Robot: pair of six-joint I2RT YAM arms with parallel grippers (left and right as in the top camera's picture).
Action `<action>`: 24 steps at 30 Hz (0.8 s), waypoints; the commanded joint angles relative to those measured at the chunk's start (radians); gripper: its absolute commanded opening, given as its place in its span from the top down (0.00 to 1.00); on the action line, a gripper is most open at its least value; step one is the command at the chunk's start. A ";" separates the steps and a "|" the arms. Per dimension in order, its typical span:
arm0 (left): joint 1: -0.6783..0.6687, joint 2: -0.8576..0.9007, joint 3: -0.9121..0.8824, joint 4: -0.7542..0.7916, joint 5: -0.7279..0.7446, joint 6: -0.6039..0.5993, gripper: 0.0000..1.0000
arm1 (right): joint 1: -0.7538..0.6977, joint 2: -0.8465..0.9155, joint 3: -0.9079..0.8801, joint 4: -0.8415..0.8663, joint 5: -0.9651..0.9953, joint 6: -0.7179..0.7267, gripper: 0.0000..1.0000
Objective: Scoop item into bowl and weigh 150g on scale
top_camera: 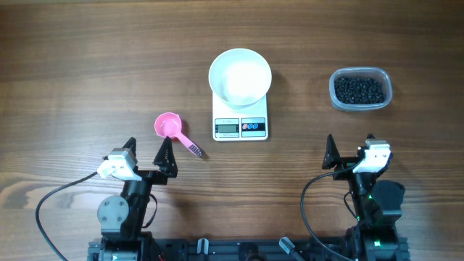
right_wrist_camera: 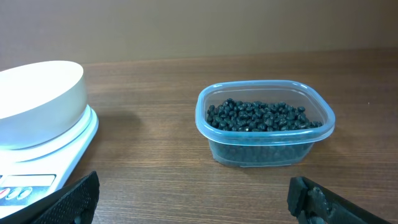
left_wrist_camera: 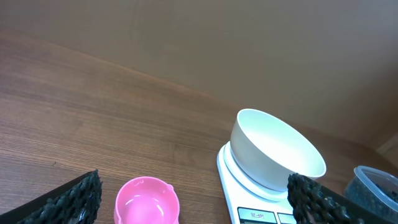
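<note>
Wooden table [top_camera: 87, 65] — beans [top_camera: 359, 89] lie well ahead of the wide-spread right claw [top_camera: 350, 142].

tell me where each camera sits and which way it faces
overhead: above the table, looking straight down on bowl on scale, pink scoop, tub of black beans; open left fingers and right fingers show near the bottom.
left wrist: low over the table, facing forward at scoop, bowl and scale; own fingers fill both bottom corners.
right wrist: low, facing the tub, scale and bowl at left; own fingers in bottom corners.
shared: both wrist views show bowl on scale.
</note>
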 commanded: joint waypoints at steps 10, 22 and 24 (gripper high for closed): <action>-0.005 0.000 -0.008 -0.004 -0.051 -0.005 0.00 | -0.002 0.008 -0.001 0.003 -0.016 0.005 0.00; -0.005 0.000 -0.008 -0.004 -0.044 -0.005 0.00 | -0.002 0.008 -0.001 0.003 -0.016 0.005 0.00; -0.005 0.000 -0.008 -0.004 -0.044 -0.005 0.00 | -0.002 0.008 -0.001 0.003 -0.016 0.005 0.00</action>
